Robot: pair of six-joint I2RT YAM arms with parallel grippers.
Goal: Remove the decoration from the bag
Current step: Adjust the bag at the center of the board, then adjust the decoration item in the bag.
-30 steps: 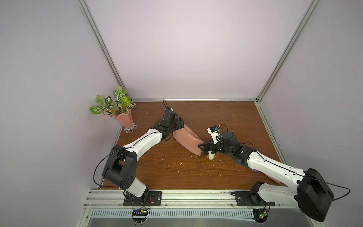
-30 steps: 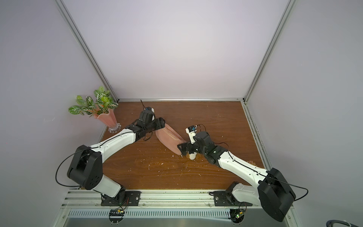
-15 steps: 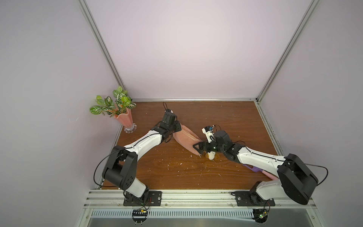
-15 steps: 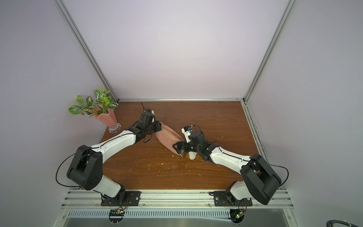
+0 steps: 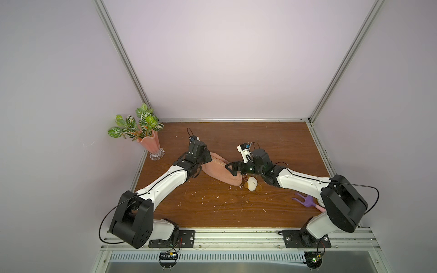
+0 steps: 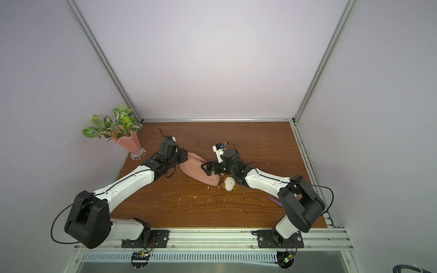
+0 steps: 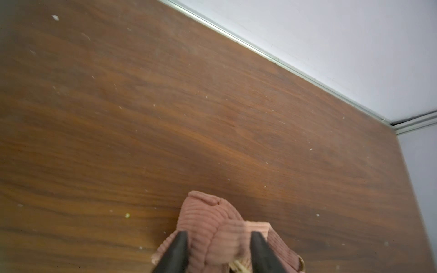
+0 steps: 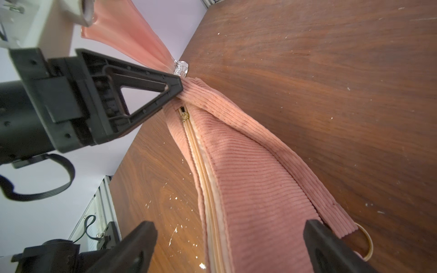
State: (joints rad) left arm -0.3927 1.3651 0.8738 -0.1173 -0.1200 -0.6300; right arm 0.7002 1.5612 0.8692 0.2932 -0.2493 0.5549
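bag (image 5: 220,171): salmon ribbed, zip shut, mid-table | deco (image 5: 252,184): cream/brown plush, at bag end

Table (image 5: 272,141): dark wood-grain top.
Bag (image 5: 220,173): lies mid-table.
Decoration (image 5: 252,184): at bag's near end.
Vase (image 5: 151,146): far left of bag, well apart.
Purple forked toy (image 5: 305,200): near right of bag, well apart.
White specks (image 5: 212,197): scattered before bag.

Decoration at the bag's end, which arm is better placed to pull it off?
Right: the right gripper is open, close to the decoration; the left gripper sits at the far end of the bag.

Pale lilac walls (image 5: 212,59), aluminium corner posts (image 5: 123,59), brown wood tabletop (image 5: 272,141) flecked with white specks (image 5: 218,197)
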